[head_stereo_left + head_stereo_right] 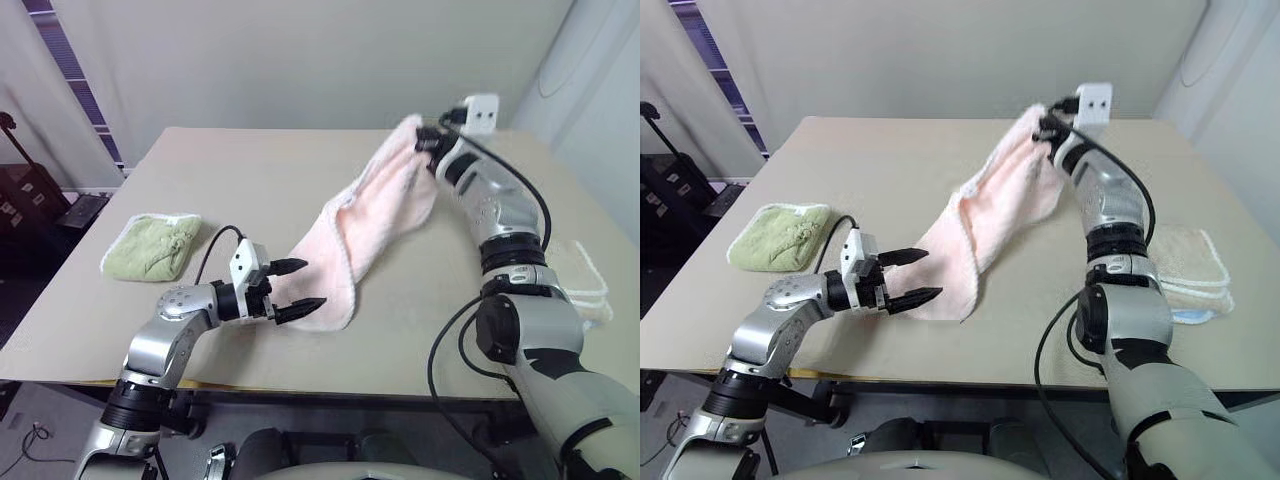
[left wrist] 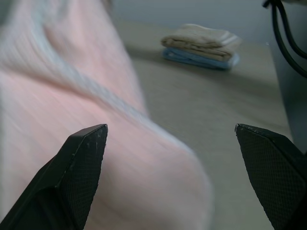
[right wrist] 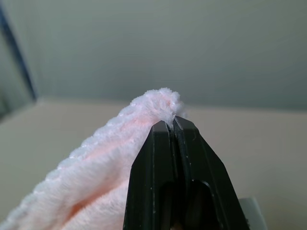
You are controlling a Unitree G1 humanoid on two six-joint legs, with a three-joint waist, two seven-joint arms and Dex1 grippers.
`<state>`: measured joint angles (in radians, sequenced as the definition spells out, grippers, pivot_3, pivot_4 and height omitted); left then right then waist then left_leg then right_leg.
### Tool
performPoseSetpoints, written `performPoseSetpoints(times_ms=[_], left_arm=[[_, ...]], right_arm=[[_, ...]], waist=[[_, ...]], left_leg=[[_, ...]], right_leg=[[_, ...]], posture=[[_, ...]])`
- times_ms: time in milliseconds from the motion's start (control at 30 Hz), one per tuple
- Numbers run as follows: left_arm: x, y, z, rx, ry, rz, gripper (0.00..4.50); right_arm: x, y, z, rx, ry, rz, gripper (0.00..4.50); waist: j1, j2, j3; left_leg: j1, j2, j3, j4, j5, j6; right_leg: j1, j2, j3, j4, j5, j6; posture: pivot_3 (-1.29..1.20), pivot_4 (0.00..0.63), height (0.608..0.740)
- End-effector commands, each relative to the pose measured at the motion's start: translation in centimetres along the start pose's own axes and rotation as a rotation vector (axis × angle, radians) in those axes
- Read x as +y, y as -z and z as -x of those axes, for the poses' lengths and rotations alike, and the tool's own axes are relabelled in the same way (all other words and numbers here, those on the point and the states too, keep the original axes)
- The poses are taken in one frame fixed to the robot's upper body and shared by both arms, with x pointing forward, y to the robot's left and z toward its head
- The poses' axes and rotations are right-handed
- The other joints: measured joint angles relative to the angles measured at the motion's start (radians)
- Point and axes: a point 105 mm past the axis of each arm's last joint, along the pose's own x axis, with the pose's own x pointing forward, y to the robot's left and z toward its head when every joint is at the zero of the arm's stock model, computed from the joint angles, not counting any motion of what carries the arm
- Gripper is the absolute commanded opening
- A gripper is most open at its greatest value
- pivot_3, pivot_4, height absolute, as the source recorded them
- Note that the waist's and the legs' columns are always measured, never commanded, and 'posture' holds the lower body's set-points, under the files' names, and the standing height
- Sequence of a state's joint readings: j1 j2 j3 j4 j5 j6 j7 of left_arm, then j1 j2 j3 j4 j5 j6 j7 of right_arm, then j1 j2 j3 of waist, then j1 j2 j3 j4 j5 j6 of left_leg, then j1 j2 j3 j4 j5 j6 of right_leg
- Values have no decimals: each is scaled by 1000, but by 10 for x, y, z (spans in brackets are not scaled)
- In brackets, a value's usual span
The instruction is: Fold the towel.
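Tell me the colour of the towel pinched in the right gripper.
Pale pink towel, clearest in the right eye view, held up by the right gripper.

No text, label, brand, number or sign can be read anywhere in these views.
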<state>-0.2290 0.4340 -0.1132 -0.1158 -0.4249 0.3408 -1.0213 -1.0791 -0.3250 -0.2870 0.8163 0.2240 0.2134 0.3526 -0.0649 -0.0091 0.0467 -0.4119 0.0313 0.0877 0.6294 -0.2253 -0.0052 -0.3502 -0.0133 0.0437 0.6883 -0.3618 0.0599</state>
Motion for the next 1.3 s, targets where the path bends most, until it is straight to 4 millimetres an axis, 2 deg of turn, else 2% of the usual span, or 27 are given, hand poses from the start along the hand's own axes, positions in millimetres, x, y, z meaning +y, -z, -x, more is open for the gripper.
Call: performPoseSetpoints(times_ms=[33, 100, 233, 467, 533, 800, 900, 1000, 1267, 1300], left_arm=[[-5, -5, -11, -11, 59, -41, 4500], [-8, 0, -19, 9, 86, -58, 4500], [-2, 10, -39, 49, 81, -100, 4500], [11, 36, -79, 183, 45, -197, 4500], [13, 44, -85, 244, 40, -248, 4500], [12, 56, -91, 372, 85, -265, 4500], [5, 55, -93, 371, 121, -232, 3851], [0, 58, -93, 404, 151, -196, 2892], [3, 68, -82, 465, 148, -148, 13], [4, 68, -81, 464, 142, -132, 13]], right_arm=[[-8, -29, -2, -92, 107, -36, 30], [-17, -25, -1, -81, 178, -14, 30], [-31, -5, 2, -25, 274, -1, 30], [-41, 13, 7, 11, 341, -30, 30], [-43, 14, 8, 12, 349, -34, 30], [-54, 18, 15, 16, 404, -56, 30], [-59, 20, 18, 18, 425, -65, 0], [-60, 20, 19, 15, 432, -66, 0], [-66, 20, 22, 16, 453, -68, 0], [-66, 20, 22, 17, 455, -68, 0]], waist=[[2, 0, 0], [2, 0, 0], [-1, 0, 0], [-3, 0, 0], [-4, 0, 0], [-3, 0, 0], [-3, 0, 0], [-3, 1, 0], [-4, 1, 0], [-5, 1, 0]], left_leg=[[0, 0, 0, 0, 0, 0], [0, 0, 0, 0, 0, 0], [0, 0, 1, 1, 0, 0], [-1, 0, 1, 0, 0, 0], [-2, 0, 1, 0, 1, 0], [-2, 0, 1, 0, 1, 0], [-2, 0, 1, 1, 1, 0], [-2, 0, 1, 1, 1, 0], [-1, 0, 1, 2, 1, 0], [-1, 0, 1, 1, 1, 0]], right_leg=[[0, 0, 0, 0, 0, 0], [0, 0, 0, 0, 0, 0], [0, 0, 1, 0, 0, 0], [-1, 2, 2, 0, 0, 0], [-3, 2, 2, 0, 0, 0], [-3, 2, 3, 1, 0, 0], [-3, 2, 3, 1, 0, 0], [-3, 2, 3, 2, 0, 0], [-3, 2, 3, 3, 0, 0], [-3, 2, 3, 3, 0, 0]], posture=[[0, 0, 740], [0, 0, 740], [0, 0, 740], [0, 0, 740], [0, 0, 740], [0, 0, 740], [0, 0, 740], [0, 0, 740], [0, 0, 740], [0, 0, 740]])
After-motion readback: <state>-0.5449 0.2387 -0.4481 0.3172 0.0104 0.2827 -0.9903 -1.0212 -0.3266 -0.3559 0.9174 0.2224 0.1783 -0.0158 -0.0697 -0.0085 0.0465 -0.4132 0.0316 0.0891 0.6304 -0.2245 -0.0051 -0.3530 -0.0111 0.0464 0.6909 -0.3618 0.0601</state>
